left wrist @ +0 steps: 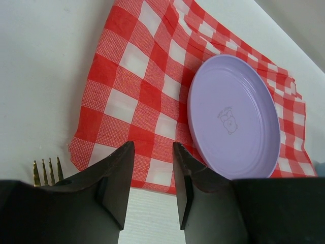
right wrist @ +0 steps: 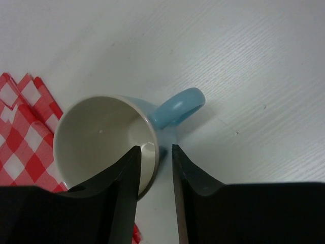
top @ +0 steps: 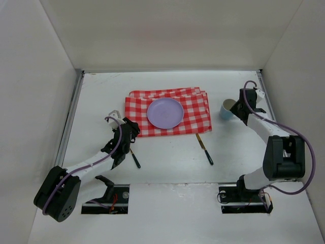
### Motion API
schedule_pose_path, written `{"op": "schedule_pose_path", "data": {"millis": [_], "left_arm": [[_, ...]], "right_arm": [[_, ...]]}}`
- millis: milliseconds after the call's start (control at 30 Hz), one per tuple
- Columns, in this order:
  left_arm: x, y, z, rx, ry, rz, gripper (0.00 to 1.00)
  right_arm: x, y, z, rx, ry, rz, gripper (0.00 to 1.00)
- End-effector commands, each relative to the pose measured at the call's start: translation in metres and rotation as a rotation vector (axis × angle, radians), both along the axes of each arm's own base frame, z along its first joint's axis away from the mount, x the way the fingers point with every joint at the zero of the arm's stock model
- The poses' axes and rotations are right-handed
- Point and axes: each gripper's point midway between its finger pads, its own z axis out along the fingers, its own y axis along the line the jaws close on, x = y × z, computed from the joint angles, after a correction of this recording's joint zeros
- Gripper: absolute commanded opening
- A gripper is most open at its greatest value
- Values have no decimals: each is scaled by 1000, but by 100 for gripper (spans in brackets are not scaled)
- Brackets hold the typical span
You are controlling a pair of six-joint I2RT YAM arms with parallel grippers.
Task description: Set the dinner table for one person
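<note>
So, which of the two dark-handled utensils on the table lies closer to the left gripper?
The fork off the near-left corner of the cloth, just beside the left gripper. The other utensil lies apart, below the cloth's right side.

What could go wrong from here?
The right gripper straddles the mug wall beside its handle. A rim pinch may let the mug swing or slip. The left gripper sits at the cloth edge with the fork beside one finger. Closing there could snag the cloth and shift the plate.
</note>
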Motion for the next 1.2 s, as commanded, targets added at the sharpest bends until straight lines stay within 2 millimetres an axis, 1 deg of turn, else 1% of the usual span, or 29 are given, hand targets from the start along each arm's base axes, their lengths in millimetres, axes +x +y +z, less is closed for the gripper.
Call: {"op": "schedule_pose_path", "data": {"millis": [0,133,233,267,400,500,533,633,667,733,800,867,1033,1167], "left_arm": [[8,-2,22,-31,-69,16,34],[8,-2,23,-34,-71,15,34],[7,1,24,-37,-77,23,35],[7,2,24,-37,-77,24,35],[7,3,23,-36,-75,26,37],[7,2,23,-37,-73,25,40],[7,2,23,-37,-73,25,41],[8,3,21,-35,-71,31,44],[8,3,21,-34,-71,33,44],[9,4,19,-31,-66,36,45],[9,4,18,-29,-63,36,45],[10,3,18,-26,-66,33,45],[12,3,15,-10,-63,29,46],[13,4,13,3,-56,31,46]], "right_arm": [[13,2,10,-16,-21,19,32],[18,2,5,-16,1,21,20],[18,1,8,-20,10,19,10],[18,1,12,-22,1,18,7],[13,-3,41,-37,-60,6,4],[12,-8,74,-63,-123,-15,4],[13,-3,84,-71,-139,-4,4],[21,17,112,-89,-188,58,4],[25,24,118,-92,-199,77,5],[34,41,128,-93,-215,119,5],[46,60,133,-83,-224,161,5],[60,80,134,-79,-226,209,5],[99,133,129,-111,-207,331,5],[124,162,119,-143,-173,383,5]]}}
